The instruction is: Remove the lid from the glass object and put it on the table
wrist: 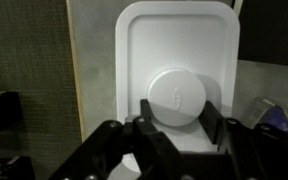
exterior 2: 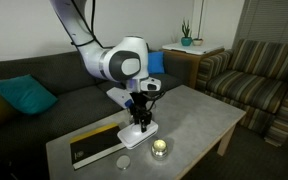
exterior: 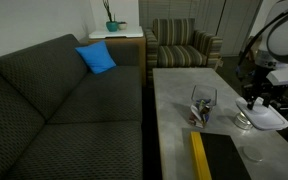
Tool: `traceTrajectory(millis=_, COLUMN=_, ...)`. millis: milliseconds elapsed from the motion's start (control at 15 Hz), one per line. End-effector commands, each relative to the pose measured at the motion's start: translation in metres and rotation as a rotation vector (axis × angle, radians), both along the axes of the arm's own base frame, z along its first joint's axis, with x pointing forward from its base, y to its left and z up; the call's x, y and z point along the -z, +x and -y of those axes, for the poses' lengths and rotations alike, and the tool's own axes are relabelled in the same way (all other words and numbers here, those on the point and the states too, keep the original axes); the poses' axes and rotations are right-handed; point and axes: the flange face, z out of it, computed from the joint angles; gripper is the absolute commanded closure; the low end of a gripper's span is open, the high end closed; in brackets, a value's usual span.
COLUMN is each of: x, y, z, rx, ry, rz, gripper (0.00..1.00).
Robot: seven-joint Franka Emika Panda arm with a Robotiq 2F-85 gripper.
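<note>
The lid (wrist: 174, 40) is a flat white rounded rectangle with a round knob (wrist: 176, 88) in its middle. In the wrist view my gripper (wrist: 178, 110) is shut on that knob, one dark finger (wrist: 212, 112) on each side. In an exterior view the lid (exterior: 268, 119) hangs low over the far side of the table (exterior: 179, 90) under my gripper (exterior: 259, 103), apart from the glass object (exterior: 203, 106). That clear container stands uncovered with dark bits inside. The lid does not touch the table. In an exterior view my gripper (exterior 2: 139, 122) hides a small part of the lid.
A black and yellow panel (exterior: 212, 160) (exterior 2: 94, 146) lies on the table. A small round yellowish-topped item (exterior 2: 160, 149) and a faint clear tumbler (exterior 2: 124, 160) stand close to my gripper. A dark sofa (exterior: 54, 110) runs along one long side, and a striped armchair (exterior: 182, 42) stands beyond.
</note>
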Motion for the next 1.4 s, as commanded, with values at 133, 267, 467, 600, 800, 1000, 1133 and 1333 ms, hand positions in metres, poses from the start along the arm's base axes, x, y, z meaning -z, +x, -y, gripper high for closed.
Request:
traceTrajectory(millis=133, x=0.042, y=-0.007, z=0.026, rx=0.097, ry=0.012, rz=0.02, gripper=0.72)
traceTrajectory(millis=267, x=0.049, y=-0.004, z=0.033, rx=0.111, ry=0.018, rz=0.013, gripper=0.72)
traceTrajectory(millis=467, x=0.028, y=0.001, z=0.023, rx=0.082, ry=-0.005, rz=0.028, gripper=0.72)
traceTrajectory(millis=600, x=0.04, y=0.0, z=0.024, rx=0.084, ry=0.005, rz=0.022, gripper=0.47)
traceTrajectory(millis=800, x=0.025, y=0.009, z=0.009, rx=0.059, ry=-0.002, rz=0.045, gripper=0.47)
traceTrajectory(millis=1000, x=0.027, y=0.011, z=0.007, rx=0.048, ry=0.004, rz=0.031, gripper=0.72)
traceTrajectory(millis=1133, x=0.039, y=0.015, z=0.01, rx=0.037, ry=0.0, rz=0.029, gripper=0.72)
traceTrajectory(millis=1333, x=0.058, y=0.022, z=0.016, rx=0.023, ry=0.005, rz=0.039, gripper=0.72)
